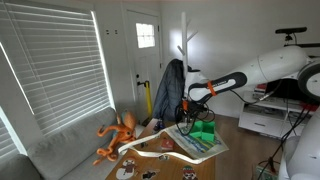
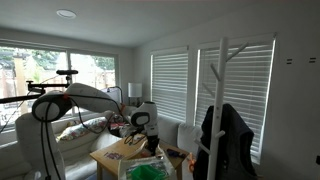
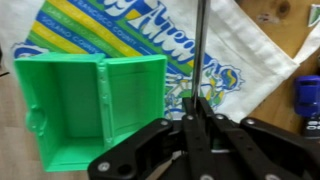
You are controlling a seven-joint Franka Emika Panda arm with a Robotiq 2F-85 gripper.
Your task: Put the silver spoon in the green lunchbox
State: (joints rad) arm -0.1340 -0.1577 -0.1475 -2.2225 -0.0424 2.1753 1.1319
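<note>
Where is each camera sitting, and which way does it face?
In an exterior view: across the room, facing the door; the arm enters from the picture's right.
In an exterior view: beside the arm, facing blinds and coat rack.
Wrist view: looks down past the gripper at the green lunchbox.
Shared: both exterior views show the arm and coat rack.

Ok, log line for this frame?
gripper: shut on silver spoon | green lunchbox: open, on printed cloth, beside gripper in wrist view | silver spoon: not yet inside
</note>
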